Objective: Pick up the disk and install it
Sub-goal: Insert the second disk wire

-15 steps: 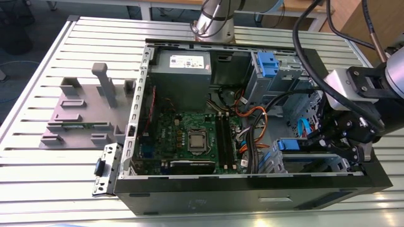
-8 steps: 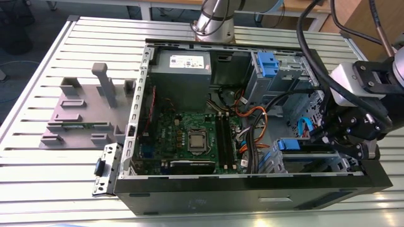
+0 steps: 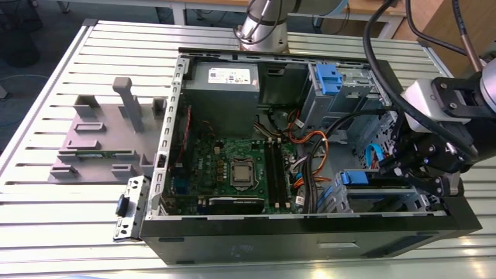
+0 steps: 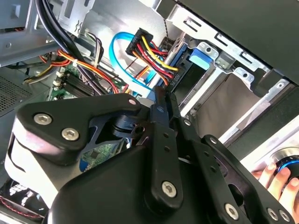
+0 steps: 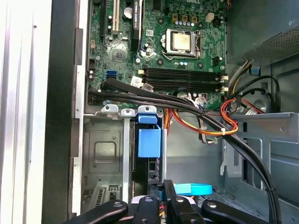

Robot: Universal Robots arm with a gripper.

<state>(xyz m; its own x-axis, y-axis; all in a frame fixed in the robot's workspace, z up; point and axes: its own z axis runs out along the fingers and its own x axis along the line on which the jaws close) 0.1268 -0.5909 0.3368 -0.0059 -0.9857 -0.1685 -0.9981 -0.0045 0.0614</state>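
An open computer case (image 3: 310, 232) lay on its side on the slatted metal desk (image 3: 46, 221), and the arm's black claw (image 3: 422, 174) hung over the case's right end in the exterior view, just above the drive cage (image 3: 387, 200). The disk (image 5: 149, 142) sat in that cage on edge, seen in the first wrist view as a blue bracket tab between the cage's silver walls, with the claw (image 5: 161, 205) directly over its near end. Its two fingers stood close together, a narrow gap between them, but whether they pinched the disk's edge could not be told. In the second wrist view the claw (image 4: 161, 100) pointed toward a blue clip (image 4: 200, 58) on the cage, beside a bundle of red, yellow and black power wires (image 4: 149, 51) and a light blue data cable (image 4: 119, 51). The green motherboard (image 3: 232, 168) filled the middle of the case, and the grey power-supply box (image 3: 225, 87) sat at the far side. A grey plastic stand (image 3: 108, 133) with upright posts rested on the desk to the exterior view's left of the case. A person's fingers (image 4: 275, 179) showed at the edge of the second wrist view.
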